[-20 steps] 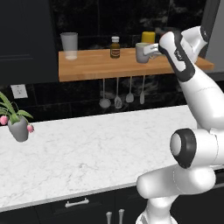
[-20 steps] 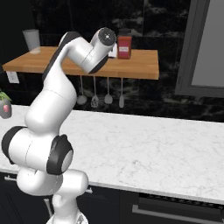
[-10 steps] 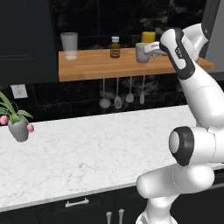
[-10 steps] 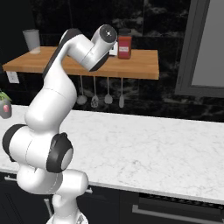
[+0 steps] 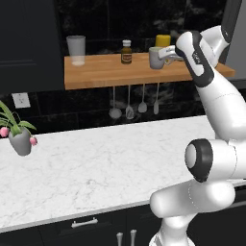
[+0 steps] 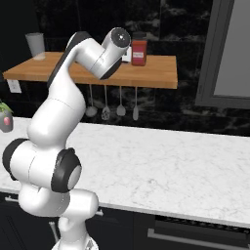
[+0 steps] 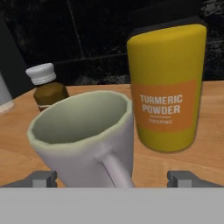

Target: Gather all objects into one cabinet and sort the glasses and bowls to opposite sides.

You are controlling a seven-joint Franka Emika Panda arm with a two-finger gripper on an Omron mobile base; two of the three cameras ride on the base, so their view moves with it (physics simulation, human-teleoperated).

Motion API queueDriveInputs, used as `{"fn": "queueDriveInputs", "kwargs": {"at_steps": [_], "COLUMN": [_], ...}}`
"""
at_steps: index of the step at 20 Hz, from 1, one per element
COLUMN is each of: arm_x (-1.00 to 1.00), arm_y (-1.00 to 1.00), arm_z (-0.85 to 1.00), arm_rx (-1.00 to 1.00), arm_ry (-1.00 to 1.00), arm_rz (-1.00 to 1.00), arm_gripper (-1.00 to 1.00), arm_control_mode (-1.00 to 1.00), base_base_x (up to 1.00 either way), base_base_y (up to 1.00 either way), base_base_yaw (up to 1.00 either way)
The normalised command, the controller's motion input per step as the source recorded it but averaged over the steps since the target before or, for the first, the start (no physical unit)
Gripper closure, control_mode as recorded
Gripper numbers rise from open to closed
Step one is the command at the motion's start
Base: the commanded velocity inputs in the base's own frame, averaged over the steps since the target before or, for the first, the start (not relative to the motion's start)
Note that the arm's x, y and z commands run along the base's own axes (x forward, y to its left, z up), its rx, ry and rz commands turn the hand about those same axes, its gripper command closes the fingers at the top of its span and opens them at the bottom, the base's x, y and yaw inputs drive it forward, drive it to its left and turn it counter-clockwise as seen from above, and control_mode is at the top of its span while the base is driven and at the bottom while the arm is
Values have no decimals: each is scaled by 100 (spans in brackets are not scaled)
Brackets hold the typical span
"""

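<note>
A pale grey-beige mug [image 7: 83,131] stands on the wooden wall shelf [image 5: 105,72], its handle turned toward my hand. My gripper [image 7: 113,178] is open, and the fingertips [image 7: 41,178] flank the mug's base and handle without pressing on them. From the left base view the mug [image 5: 154,58] sits at the shelf's right part, with my gripper [image 5: 167,53] right at its side. The bowls are out of view.
A yellow turmeric tin [image 7: 168,87] stands just behind the mug and a brown bottle [image 7: 46,89] to its left. A clear tumbler [image 5: 76,49] is at the shelf's left end, a red jar [image 6: 139,51] toward its right. Utensils [image 5: 134,103] hang below; a potted plant [image 5: 19,137] sits on the marble counter [image 5: 105,163].
The arm has shifted slightly and the hand has edged in at the mug. The jaws stay open and the mug has not moved.
</note>
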Motion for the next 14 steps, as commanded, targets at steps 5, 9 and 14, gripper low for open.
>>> {"fn": "queueDriveInputs", "kwargs": {"at_steps": [5,9,14], "arm_x": [0,0,0], "arm_y": [0,0,0], "arm_z": [0,0,0], "arm_rx": [0,0,0], "arm_ry": [0,0,0], "arm_rz": [0,0,0], "arm_gripper": [100,100,100], "arm_control_mode": [-100,-100,-100], "base_base_x": [0,0,0], "base_base_y": [0,0,0], "base_base_yaw": [0,0,0]}}
